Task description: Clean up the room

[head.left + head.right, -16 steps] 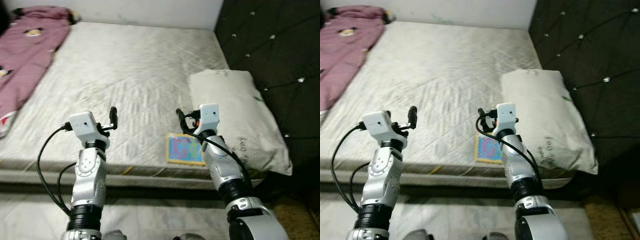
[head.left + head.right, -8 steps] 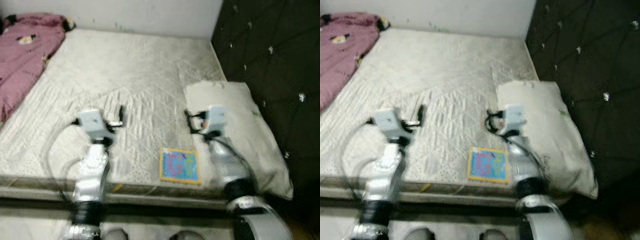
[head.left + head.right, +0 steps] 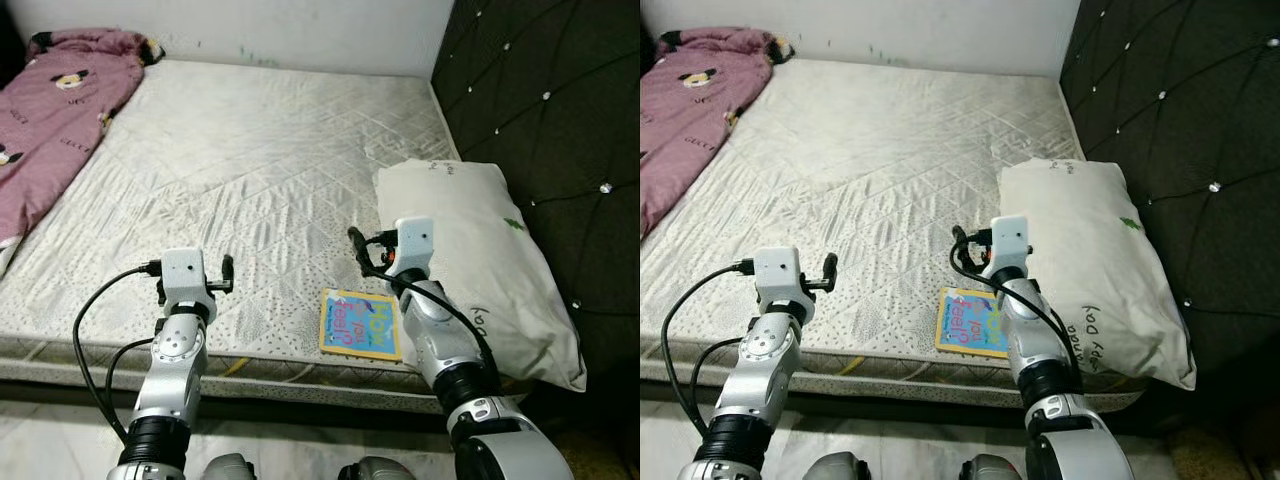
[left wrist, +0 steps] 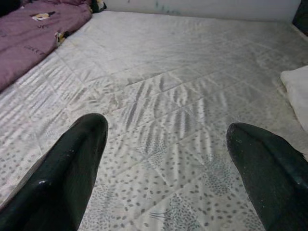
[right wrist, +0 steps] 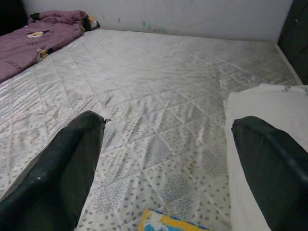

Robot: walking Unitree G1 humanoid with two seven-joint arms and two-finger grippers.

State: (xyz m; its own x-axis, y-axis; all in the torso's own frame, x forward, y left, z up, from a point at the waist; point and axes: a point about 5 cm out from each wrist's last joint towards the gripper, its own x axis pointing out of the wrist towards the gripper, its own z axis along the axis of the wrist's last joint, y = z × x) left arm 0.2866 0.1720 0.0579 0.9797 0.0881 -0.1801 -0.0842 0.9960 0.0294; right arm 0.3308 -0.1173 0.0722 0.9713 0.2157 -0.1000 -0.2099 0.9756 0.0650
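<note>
A colourful picture book (image 3: 360,323) lies flat on the grey quilted mattress (image 3: 260,170), close to its front edge and beside a white pillow (image 3: 470,260). My right gripper (image 5: 168,122) hovers open over the mattress just behind the book, whose yellow edge (image 5: 173,224) appears in the right wrist view. My left gripper (image 4: 166,130) is open too, held over bare mattress to the left of the book; one of its fingers (image 3: 228,270) stands up in the left eye view. Neither gripper holds anything.
A pink printed blanket (image 3: 50,110) lies over the far left of the bed. A dark tufted headboard (image 3: 540,110) rises on the right behind the pillow. A white wall (image 3: 250,25) runs along the bed's far side.
The head camera has shifted and the blur has cleared, so the book now shows whole beside the right arm. Both arms keep about the same raised pose over the mattress.
</note>
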